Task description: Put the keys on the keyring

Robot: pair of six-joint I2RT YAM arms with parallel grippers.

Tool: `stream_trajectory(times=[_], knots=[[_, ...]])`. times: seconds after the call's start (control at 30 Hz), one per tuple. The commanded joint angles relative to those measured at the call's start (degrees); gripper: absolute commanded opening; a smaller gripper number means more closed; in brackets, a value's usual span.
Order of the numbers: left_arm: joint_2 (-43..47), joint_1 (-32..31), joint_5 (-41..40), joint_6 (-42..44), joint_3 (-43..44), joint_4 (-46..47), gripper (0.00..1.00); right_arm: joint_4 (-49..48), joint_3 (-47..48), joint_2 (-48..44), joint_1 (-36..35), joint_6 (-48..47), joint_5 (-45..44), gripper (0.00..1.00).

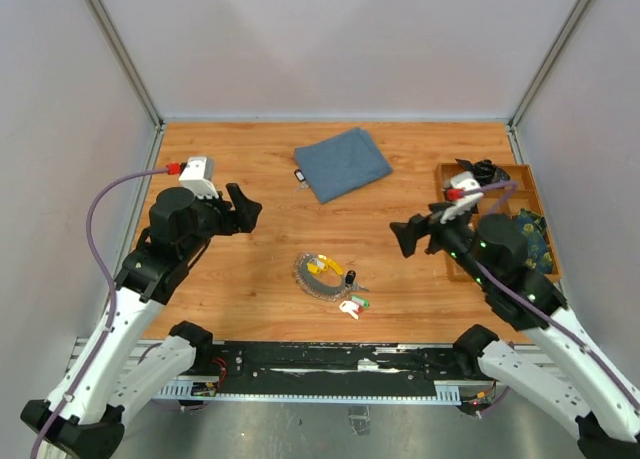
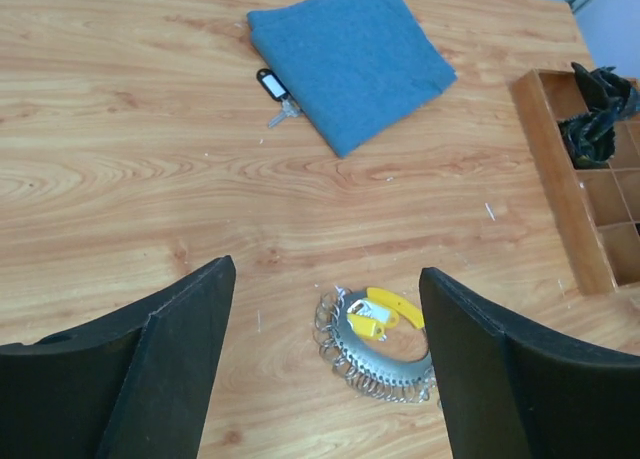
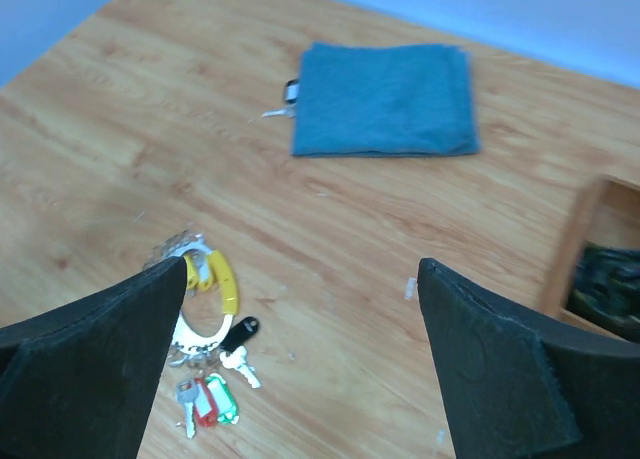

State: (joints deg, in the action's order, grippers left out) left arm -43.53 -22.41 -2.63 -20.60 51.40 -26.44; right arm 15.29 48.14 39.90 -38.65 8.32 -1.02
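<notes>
Thin grey ridged metal keyring (image 1: 316, 277) lies flat on the wooden desk (image 1: 230, 279), lower centre of the top view, with small metal keys (image 1: 352, 301) with yellow, black, white, red and green heads bunched at its right side. Beyond it, left hand (image 1: 247, 209) and right hand (image 1: 405, 236) hover on either side, jaws spread wide, gripping nothing. Farther back: folded blue cloth (image 1: 342, 162), black-tagged key (image 1: 300, 177) at its left edge, wooden compartment tray (image 1: 516, 169) at right.

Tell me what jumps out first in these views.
The keyring, coloured keys clustered at it, lies mid-table between the left fingers and right fingers, both spread open. Behind it sits a folded blue cloth with one black-tagged key at its left edge; a wooden tray stands far right.
</notes>
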Motion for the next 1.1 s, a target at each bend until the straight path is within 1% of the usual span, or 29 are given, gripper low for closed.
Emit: stream_trajectory(times=[0.0,0.07,0.17,0.33,0.37,0.5,0.7,0.83,0.93,1.07], knots=[[4.38,0.6,-0.22,1.85,0.98,-1.27,0.84,9.07,0.39,-10.99,1.69,0.43,-15.1,0.98],[6.52,0.57,-1.78,2.18,0.91,-2.0,0.93,10.96,0.55,-15.25,1.59,0.12,-18.12,0.98],[10.59,0.54,-3.14,1.76,-0.3,-2.08,0.99,14.7,1.7,-19.79,1.65,0.3,-20.94,0.98],[18.77,0.55,-5.39,-0.02,-3.65,-1.48,1.0,19.72,1.25,-26.0,1.58,0.29,-24.1,0.98],[20.15,0.6,-5.95,-0.48,-4.27,-1.55,1.0,21.4,1.25,-26.62,1.57,0.48,-25.81,0.98],[25.3,0.61,-7.03,-2.08,-6.75,-2.16,1.0,25.32,0.81,-29.01,1.58,1.49,-26.45,0.98],[31.92,0.53,-7.21,-3.19,-10.9,-1.31,1.0,28.33,-2.01,-32.4,1.57,1.48,-26.71,0.98],[33.48,0.57,-9.22,-3.54,-11.31,-1.65,1.0,27.96,-2.98,-34.83,1.62,-0.2,-27.24,0.98],[33.48,0.6,-9.98,-3.7,-11.76,-1.52,1.0,29.35,-3.29,-34.64,1.57,-0.44,-28.82,0.98],[32.5,0.57,-11.24,-3.84,-11.76,-1.82,1.0,28.82,-3.73,-35.27,1.59,-0.5,-27.63,0.98]])
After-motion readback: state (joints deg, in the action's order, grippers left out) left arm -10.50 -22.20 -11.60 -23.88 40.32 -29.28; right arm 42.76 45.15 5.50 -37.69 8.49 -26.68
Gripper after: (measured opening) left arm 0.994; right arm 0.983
